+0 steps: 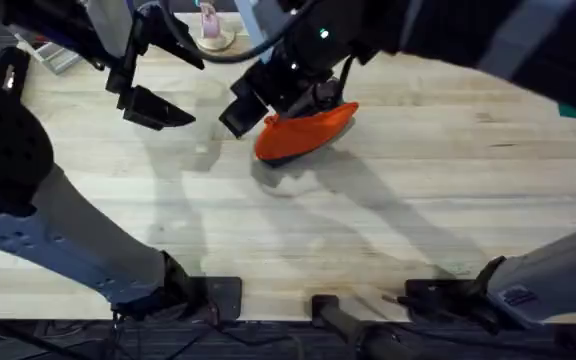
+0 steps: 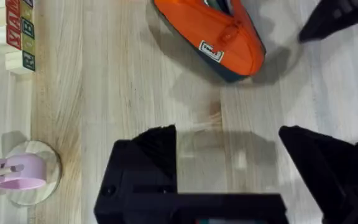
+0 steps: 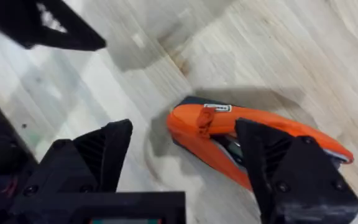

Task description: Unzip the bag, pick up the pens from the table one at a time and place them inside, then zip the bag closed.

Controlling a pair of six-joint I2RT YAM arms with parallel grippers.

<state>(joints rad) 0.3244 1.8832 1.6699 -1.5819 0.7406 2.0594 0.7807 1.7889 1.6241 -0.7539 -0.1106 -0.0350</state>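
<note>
The orange bag (image 1: 306,130) lies on the light wooden table (image 1: 388,220), its dark underside showing along one edge. My right gripper (image 1: 273,110) hovers over the bag's left end, open. In the right wrist view the right gripper (image 3: 185,134) has its fingers spread on either side of that end of the bag (image 3: 260,140), whose zipper gapes a little over a dark inside. My left gripper (image 1: 196,92) stands open to the left of the bag, apart from it. The left gripper (image 2: 227,134) holds nothing, with the bag (image 2: 219,43) beyond it. The pens are out of view.
A pink roll on a wooden round stand (image 2: 18,174) sits at the table's far edge (image 1: 211,35). Lettered wooden blocks (image 2: 18,34) stand to the right of it. Bare planks stretch in front of the bag toward the arm bases.
</note>
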